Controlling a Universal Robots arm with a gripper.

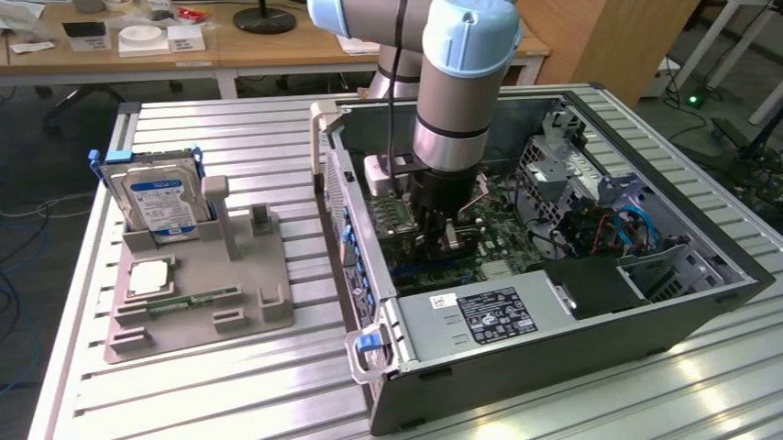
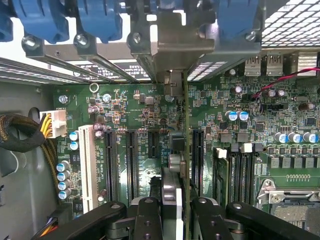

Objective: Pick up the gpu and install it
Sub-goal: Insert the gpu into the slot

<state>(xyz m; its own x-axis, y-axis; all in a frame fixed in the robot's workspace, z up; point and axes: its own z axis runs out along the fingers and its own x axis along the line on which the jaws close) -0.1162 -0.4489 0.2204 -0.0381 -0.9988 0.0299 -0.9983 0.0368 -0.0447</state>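
Gripper (image 2: 171,210) clamps gpu (image 2: 172,150), edge-on

Arm (image 1: 456,101): thick silver-grey metal tube links, glossy finish. Pale blue plastic caps on rounded joint housings, one big at elbow, another at edge of exterior view. Thin dark band around lower link. Below that a black cylindrical wrist section. Small white box mounted on side of wrist. Black cable runs down along the tube. Hand (image 2: 170,212): matte black, chunky linkage arms angled outward each side, round pivot pins and small screw heads visible, two inner black finger bars (image 2: 148,220).
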